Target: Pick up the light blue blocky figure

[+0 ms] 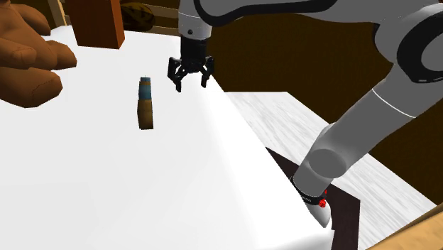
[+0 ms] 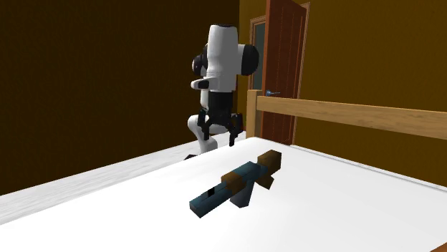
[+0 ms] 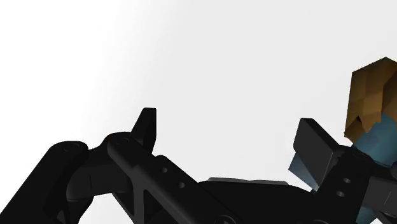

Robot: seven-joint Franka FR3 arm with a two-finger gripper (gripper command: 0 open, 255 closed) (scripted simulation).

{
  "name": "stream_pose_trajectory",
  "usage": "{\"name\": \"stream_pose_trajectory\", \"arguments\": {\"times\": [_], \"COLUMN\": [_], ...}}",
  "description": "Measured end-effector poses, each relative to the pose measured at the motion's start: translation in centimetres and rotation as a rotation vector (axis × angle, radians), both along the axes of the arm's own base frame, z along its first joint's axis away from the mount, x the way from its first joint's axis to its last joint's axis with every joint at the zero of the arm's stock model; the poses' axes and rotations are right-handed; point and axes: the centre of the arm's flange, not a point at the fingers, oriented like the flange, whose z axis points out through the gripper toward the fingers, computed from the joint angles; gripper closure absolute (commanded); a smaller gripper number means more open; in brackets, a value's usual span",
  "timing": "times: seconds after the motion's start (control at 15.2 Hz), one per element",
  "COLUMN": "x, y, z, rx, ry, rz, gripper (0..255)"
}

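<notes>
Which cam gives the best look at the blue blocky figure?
Second exterior view: the figure lies on the white surface, whole length visible, blue body, brown end. Shoulder view: foreshortened to a narrow strip. Wrist view: its brown end and some blue, partly behind a finger of the gripper.

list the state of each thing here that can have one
gripper: fingers open, holding nothing, raised over the white surface
blocky figure: lying flat on the white surface, not held, beside the fingers and not between them
door: looks ajar, cannot tell for sure
</notes>
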Motion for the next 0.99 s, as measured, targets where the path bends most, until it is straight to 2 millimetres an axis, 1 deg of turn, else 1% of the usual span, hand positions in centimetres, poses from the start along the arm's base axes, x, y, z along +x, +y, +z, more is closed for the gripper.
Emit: {"name": "stream_pose_trajectory", "arguments": {"times": [0.13, 0.26, 0.59, 0.73, 0.86, 0.99], "x": [1.8, 3.5, 8.7, 10.9, 11.9, 12.2], "y": [1.8, 3.5, 7.2, 8.3, 8.8, 8.8], "z": [-0.2, -0.7, -1.3, -1.4, -2.2, -3.3], "rx": [0.009, 0.019, 0.044, 0.053, 0.056, 0.056], "ry": [0.004, 0.010, 0.021, 0.026, 0.028, 0.029], "rz": [-0.046, -0.092, -0.207, -0.252, -0.270, -0.275], "gripper": [0, 0, 0, 0, 0, 0]}}
